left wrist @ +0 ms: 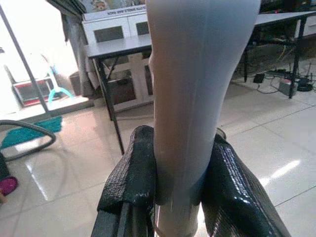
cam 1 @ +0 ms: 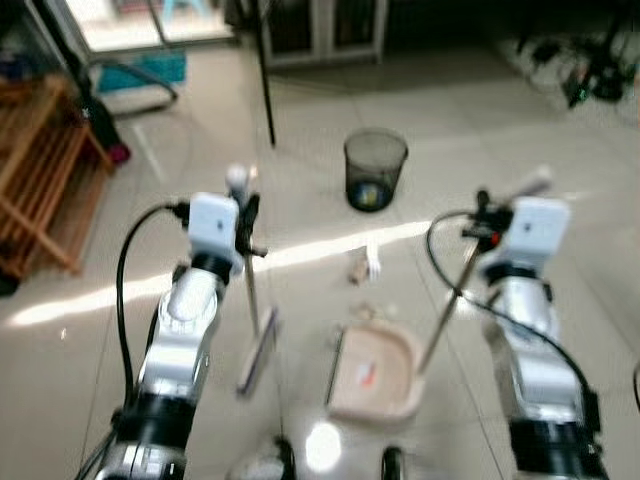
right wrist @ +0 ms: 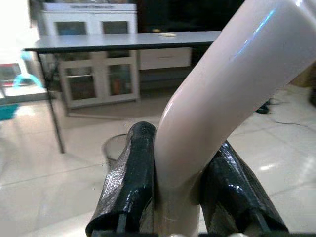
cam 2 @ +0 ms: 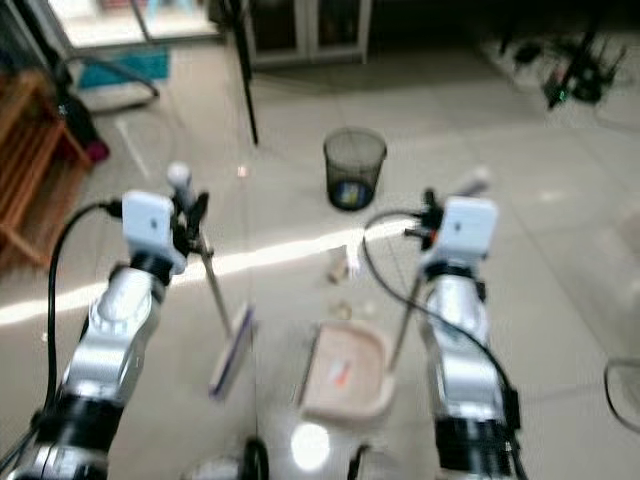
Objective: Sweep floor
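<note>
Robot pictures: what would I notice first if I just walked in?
The two silver arms: the left pincer grips a broom, the right pincer a dustpan resting on the floor between them. Ahead lie scraps of litter, then a dark mesh bin.

A: Any text, labels, nos. legible anywhere?

B: None. Head views too blurred. The beige plastic dustpan has a small orange-red mark inside, but can't tell if it's print or debris.

A: The dark mesh wastebasket?

B: Yellow/blue item at the bottom, poss. packaging, unreadable.

A: Wrist cams?

B: Colourful strip on top of the white glass-door cabinet, maybe a picture or box, too small/blurred to read. A small light-coloured item on the grey tabletop.
</note>
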`<state>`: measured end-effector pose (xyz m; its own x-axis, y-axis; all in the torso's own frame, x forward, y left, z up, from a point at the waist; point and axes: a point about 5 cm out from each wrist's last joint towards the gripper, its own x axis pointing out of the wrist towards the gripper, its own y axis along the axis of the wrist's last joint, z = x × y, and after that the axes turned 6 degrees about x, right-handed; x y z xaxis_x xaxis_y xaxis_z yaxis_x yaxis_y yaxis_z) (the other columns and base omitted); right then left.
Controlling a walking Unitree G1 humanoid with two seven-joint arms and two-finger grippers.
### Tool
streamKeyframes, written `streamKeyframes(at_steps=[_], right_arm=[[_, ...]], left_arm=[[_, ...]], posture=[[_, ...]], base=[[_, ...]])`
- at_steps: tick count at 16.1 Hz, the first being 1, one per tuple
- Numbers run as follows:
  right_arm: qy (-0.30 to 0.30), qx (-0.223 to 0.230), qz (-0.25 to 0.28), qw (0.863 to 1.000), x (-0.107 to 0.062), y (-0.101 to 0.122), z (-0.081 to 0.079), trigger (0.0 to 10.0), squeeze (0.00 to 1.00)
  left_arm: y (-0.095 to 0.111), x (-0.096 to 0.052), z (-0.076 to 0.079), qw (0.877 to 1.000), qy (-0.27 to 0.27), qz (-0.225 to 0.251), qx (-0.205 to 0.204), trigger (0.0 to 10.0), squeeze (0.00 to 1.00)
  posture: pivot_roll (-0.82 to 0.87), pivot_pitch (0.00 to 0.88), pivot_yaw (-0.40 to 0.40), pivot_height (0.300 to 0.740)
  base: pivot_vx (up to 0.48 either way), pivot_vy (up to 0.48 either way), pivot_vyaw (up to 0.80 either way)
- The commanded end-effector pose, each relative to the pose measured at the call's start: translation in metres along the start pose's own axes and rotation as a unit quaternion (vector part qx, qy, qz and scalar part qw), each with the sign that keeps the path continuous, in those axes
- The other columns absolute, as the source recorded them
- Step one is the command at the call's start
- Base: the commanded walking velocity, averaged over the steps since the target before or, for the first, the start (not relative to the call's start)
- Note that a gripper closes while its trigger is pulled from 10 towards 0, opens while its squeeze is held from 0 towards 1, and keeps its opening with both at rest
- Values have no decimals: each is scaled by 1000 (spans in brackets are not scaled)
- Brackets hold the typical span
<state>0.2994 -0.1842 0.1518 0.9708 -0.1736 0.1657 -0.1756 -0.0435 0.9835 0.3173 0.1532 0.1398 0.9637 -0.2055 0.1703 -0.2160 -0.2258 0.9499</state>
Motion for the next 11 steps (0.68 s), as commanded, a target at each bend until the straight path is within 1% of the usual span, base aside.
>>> streamKeyframes(at_steps=[1,3,4,7,11], right_arm=[[1,3,21,1000,2,9,-2,10000,0],[-6,18,19,1000,2,10,1,10000,0],[-7,15,19,1000,1,9,1,10000,0],[-18,8,14,1000,-2,6,5,10000,0],[-23,13,19,999,-1,7,6,10000,0]], left_arm=[[8,4,-2,1000,-3,18,10,10000,0],[8,5,-3,1000,2,15,9,10000,0],[7,4,-3,1000,0,14,11,10000,0],[4,3,-3,1000,0,7,10,10000,0],[5,5,-4,1000,-4,11,11,10000,0]], posture=[[-1,144,65,740],[-2,142,72,740],[-1,143,74,740],[-1,138,76,740],[-1,133,81,740]], base=[[341,0,0],[349,0,0],[349,0,0],[350,0,-610],[350,0,0]])
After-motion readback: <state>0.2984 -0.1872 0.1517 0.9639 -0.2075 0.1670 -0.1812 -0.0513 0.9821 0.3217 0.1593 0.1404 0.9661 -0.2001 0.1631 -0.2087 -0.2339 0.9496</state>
